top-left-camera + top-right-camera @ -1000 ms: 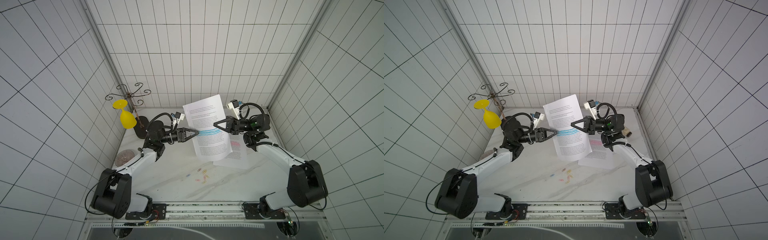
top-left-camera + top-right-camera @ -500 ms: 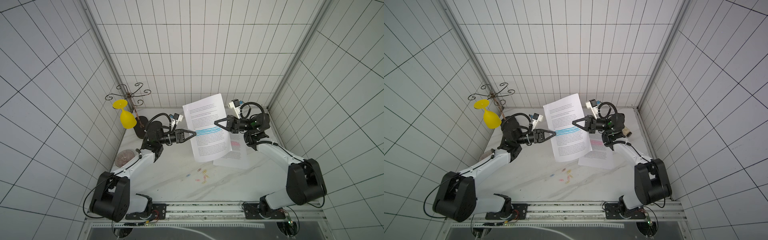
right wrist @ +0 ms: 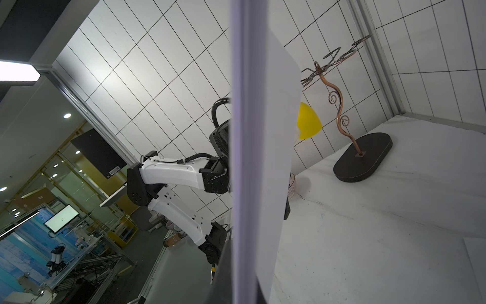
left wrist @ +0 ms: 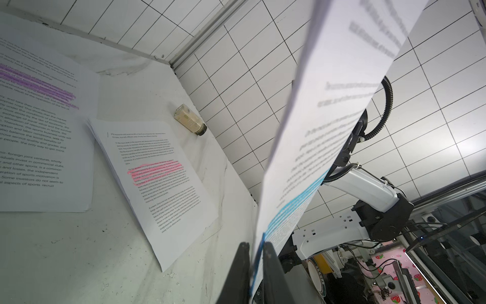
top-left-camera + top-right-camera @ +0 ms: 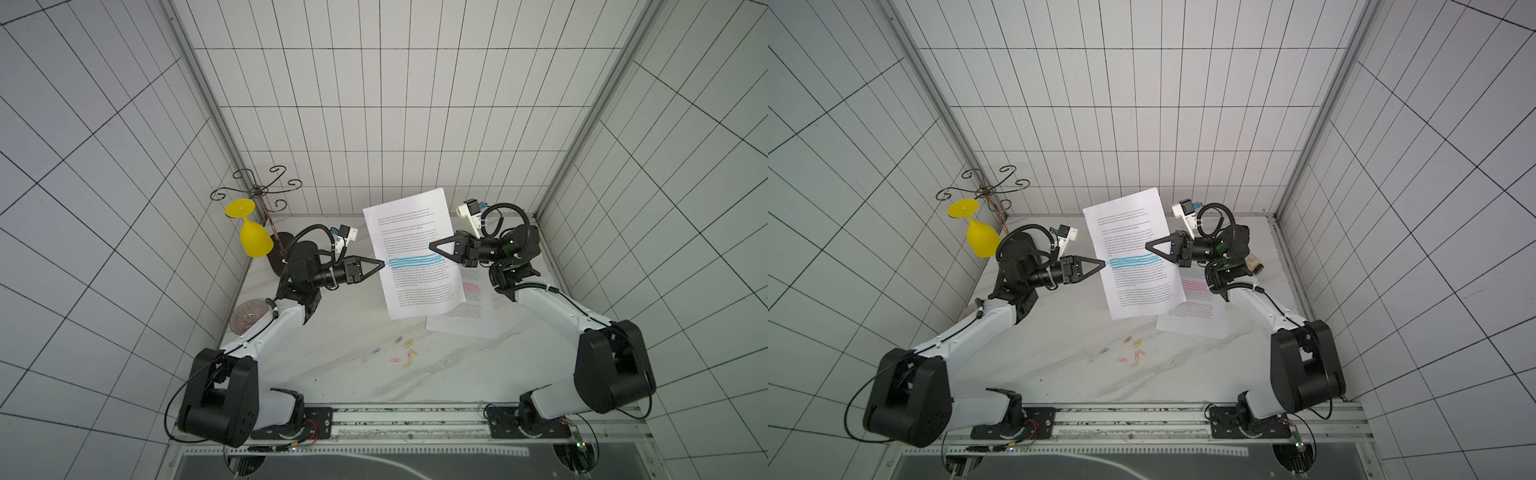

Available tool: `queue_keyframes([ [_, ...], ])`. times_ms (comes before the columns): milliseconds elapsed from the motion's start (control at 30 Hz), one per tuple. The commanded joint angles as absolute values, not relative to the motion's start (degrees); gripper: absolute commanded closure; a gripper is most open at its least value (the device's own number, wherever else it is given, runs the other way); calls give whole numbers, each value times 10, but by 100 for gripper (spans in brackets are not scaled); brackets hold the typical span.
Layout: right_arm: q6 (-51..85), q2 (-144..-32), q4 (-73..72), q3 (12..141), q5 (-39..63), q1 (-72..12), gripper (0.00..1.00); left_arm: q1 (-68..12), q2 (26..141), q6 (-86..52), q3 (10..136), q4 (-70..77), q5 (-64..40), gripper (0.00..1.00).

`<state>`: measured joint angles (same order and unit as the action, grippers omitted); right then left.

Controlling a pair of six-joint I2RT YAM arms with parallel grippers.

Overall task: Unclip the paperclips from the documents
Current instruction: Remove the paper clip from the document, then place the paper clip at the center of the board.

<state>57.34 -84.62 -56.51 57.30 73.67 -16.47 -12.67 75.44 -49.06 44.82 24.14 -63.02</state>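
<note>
— Above the worktop [image 5: 332, 340], where is the blue paperclip [image 4: 259, 250]?
— On the left edge of the blue-banded document [image 5: 409, 232], which hangs upright. The left claw [image 5: 381, 263] is closing on the clip, and the right claw [image 5: 432, 249] pinches the opposite edge.
— Which way off?
— Probably leftward, away from the page. Loose paperclips [image 5: 405, 353] lie below.

walls [image 5: 374, 124]: white tile, dark grout | tabletop [image 5: 332, 365]: pale marble | ceiling light [image 3: 15, 73]: on
</note>
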Motion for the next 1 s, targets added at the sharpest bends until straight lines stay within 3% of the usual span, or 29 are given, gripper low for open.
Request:
queue_keyframes([
  [0, 563, -829, -567, 545, 743, -160, 100, -121, 739, -481, 437, 235, -623, 92],
  [167, 530, -825, -531, 537, 732, -148, 100, -106, 733, -452, 430, 188, -611, 100],
  [500, 474, -810, -460, 524, 734, -71, 100, -66, 723, -346, 414, 31, -553, 100],
  [667, 457, -812, -440, 522, 723, -62, 100, -66, 724, -249, 399, -122, -512, 100],
  [833, 437, -814, -421, 513, 694, -66, 100, -119, 735, -153, 370, -265, -443, 100],
  [967, 381, -824, -353, 528, 684, -82, 100, -183, 759, -176, 339, -261, -394, 100],
])
